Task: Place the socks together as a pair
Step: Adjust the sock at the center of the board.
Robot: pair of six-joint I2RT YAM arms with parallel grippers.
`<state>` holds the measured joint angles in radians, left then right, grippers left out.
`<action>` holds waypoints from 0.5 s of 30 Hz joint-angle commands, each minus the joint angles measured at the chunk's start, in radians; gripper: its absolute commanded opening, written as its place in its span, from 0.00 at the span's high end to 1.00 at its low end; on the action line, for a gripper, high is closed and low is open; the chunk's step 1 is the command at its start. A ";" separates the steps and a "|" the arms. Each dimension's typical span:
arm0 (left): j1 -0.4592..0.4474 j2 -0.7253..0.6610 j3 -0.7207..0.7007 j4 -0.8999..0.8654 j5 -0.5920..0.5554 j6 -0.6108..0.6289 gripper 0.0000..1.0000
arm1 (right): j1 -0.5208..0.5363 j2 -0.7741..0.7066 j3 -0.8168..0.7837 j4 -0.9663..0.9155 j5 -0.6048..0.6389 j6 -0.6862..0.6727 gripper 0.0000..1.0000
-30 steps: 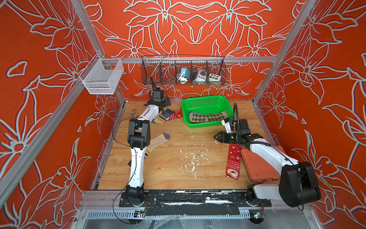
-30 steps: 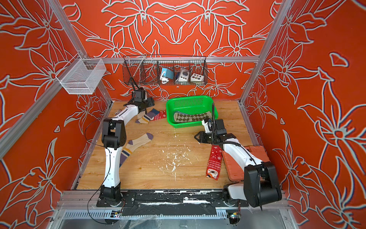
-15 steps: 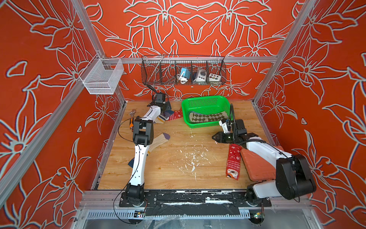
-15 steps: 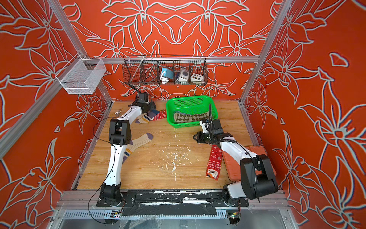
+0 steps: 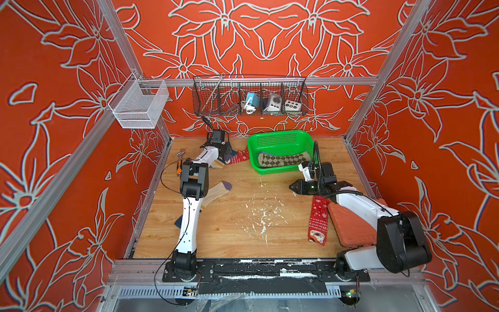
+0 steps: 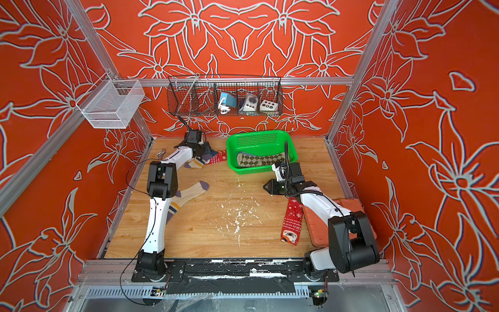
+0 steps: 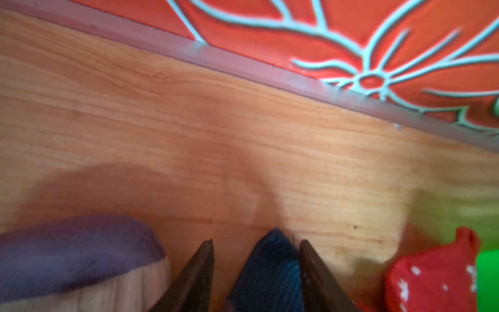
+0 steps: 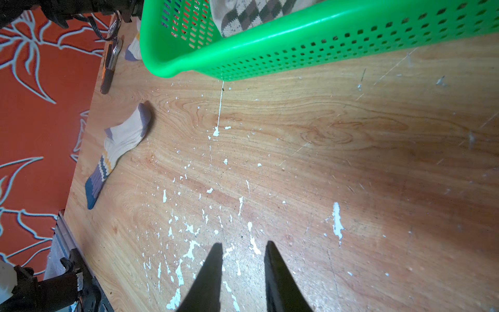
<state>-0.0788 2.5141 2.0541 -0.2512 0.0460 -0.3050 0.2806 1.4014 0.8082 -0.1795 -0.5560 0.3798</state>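
Socks lie in several spots on the wooden table (image 5: 237, 237). Near the back wall, in front of my left pincer (image 7: 256, 241), is a small heap: a blue sock (image 7: 270, 270), a cream sock with a purple toe (image 7: 81, 254) and a red snowflake sock (image 7: 432, 275). My left pincer stands spread, low over the wood. The tip of the blue sock lies between its fingers, against one of them, with a gap at the other, so nothing is pinched.

A second cream sock (image 5: 216, 190) lies flat by my left arm, partly under it. A long red sock (image 5: 318, 218) lies flat along the edge of an orange pad (image 5: 351, 229), its upper end under my right arm.

My right pincer (image 8: 244, 243) hovers over bare, paint-flecked wood in front of the green basket (image 5: 280, 135). Its fingers stand a little apart with nothing between them.

The green basket holds a brown-beige argyle sock (image 5: 280, 160) stretched along its bottom; I cannot tell whether it is one sock or two stacked.

A black wire basket (image 5: 205, 94) hangs on the back rail. Three neighbouring compartments toward its right end each hold one thing: a blue box (image 5: 253, 100) with a white cable, a white device (image 5: 271, 102), and a white box with coloured buttons (image 5: 293, 104). A white mesh basket (image 5: 140, 108) hangs at the left rear post.
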 commanded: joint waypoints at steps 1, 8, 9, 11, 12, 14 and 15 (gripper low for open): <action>-0.004 -0.031 -0.117 -0.105 0.034 0.000 0.58 | 0.009 -0.028 -0.005 0.002 0.008 -0.012 0.73; -0.006 -0.213 -0.399 -0.009 0.041 0.000 0.64 | 0.008 -0.048 -0.007 -0.007 0.007 -0.012 0.74; -0.005 -0.242 -0.438 0.004 0.046 -0.002 0.63 | 0.008 -0.053 -0.008 -0.009 0.008 -0.012 0.74; -0.009 -0.294 -0.506 0.023 0.059 0.001 0.61 | 0.008 -0.060 -0.011 -0.009 0.007 -0.012 0.74; -0.012 -0.320 -0.540 0.032 0.068 0.003 0.60 | 0.008 -0.063 -0.012 -0.009 0.006 -0.012 0.74; -0.017 -0.370 -0.601 0.054 0.092 0.002 0.57 | 0.008 -0.067 -0.012 -0.009 0.007 -0.011 0.74; -0.017 -0.398 -0.627 0.066 0.102 0.001 0.55 | 0.008 -0.069 -0.014 -0.010 0.005 -0.010 0.74</action>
<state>-0.0849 2.1578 1.4902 -0.1623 0.1059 -0.3058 0.2806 1.3556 0.8082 -0.1844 -0.5564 0.3798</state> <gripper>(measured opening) 0.437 0.259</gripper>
